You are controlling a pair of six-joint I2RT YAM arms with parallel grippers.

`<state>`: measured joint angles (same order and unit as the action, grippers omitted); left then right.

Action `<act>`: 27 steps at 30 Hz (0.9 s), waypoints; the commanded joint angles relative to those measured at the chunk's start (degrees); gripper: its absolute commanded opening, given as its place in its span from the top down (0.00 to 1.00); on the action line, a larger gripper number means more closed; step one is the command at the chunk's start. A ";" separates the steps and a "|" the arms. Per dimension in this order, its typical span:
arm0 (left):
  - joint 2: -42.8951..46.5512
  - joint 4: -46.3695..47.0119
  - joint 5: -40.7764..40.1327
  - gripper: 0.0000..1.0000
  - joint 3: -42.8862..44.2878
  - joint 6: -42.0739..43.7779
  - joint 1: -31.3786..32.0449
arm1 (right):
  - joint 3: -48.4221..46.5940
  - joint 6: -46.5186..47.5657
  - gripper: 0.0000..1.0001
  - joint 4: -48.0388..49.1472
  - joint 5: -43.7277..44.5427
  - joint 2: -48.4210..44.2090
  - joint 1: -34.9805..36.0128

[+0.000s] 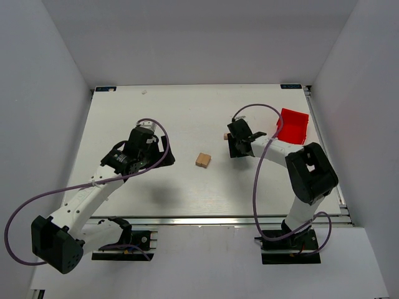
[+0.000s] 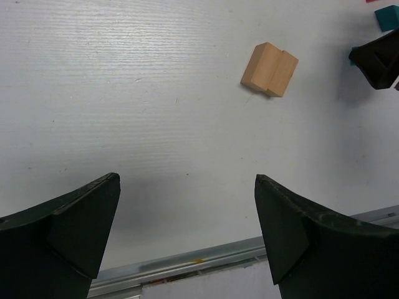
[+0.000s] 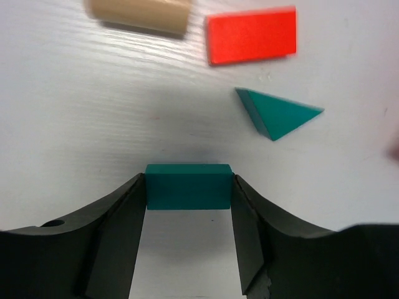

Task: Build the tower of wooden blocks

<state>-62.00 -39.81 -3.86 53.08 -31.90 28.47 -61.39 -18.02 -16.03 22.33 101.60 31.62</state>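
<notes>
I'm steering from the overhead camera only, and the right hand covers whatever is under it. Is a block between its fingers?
Observer: Yes, a teal rectangular block sits between the right hand's fingers, both against its sides.
Operator: What else lies there?
Observer: Beyond it, a teal wedge, a red block and a tan piece lie apart on the table, unstacked.
Operator: And the left hand?
Observer: Open and empty, with the tan block ahead of it.
</notes>
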 commanded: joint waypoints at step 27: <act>1.88 2.81 2.71 0.02 -2.19 4.04 -0.52 | -27.37 107.30 0.59 -35.99 -46.41 3.50 5.12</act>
<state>-61.30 -37.47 -2.31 51.05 -28.51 28.21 -84.36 80.58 -44.75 -22.87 103.00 35.59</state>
